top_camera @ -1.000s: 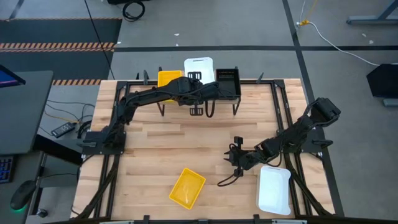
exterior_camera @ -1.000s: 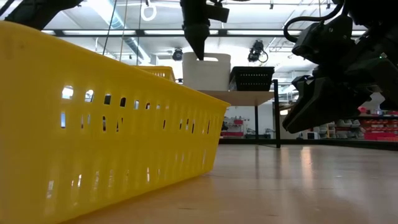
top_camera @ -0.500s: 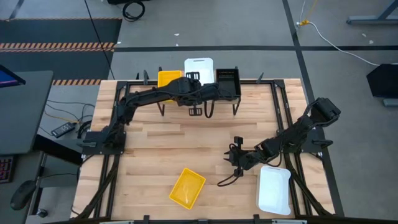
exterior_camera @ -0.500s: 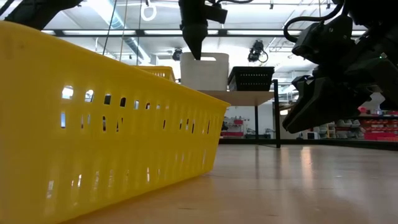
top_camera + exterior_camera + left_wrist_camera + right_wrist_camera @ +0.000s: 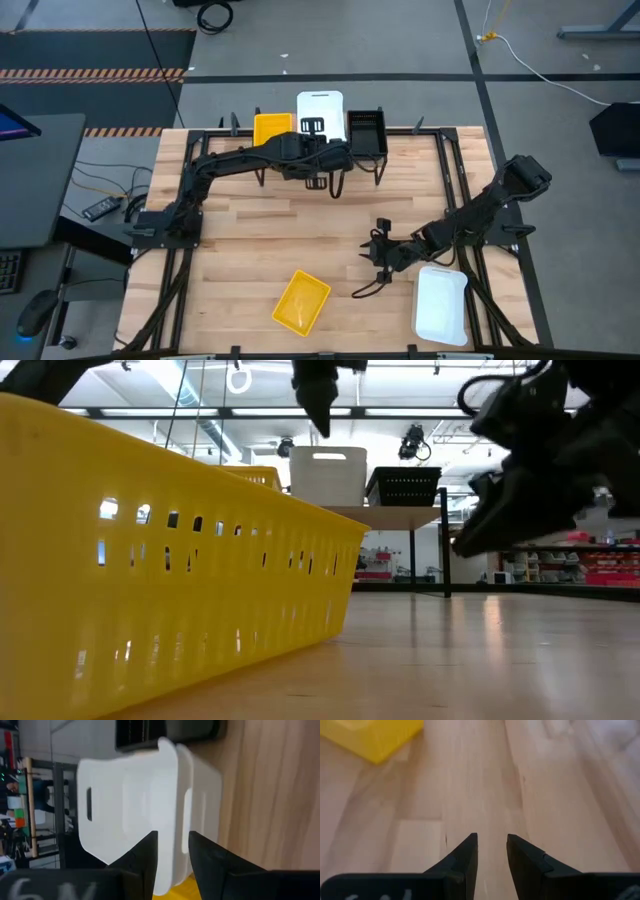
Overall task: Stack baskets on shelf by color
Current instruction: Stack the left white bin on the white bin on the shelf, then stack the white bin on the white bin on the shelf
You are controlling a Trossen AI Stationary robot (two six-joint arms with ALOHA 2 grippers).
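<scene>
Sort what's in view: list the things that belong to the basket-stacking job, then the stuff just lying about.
Job:
- shelf
- yellow basket on shelf
- white basket on shelf
- black basket on shelf
- loose yellow basket
- loose white basket
- left gripper, right gripper

Lying about:
- remote
- floor cables

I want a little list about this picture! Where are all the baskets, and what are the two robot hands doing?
shelf: at the table's far edge, holding three baskets in a row
on shelf: yellow basket, white basket, black basket
on table: loose yellow basket near the front, loose white basket at front right
left gripper: open, empty, above the shelf by its white basket
right gripper: open, empty, low over bare wood between the two loose baskets
</scene>
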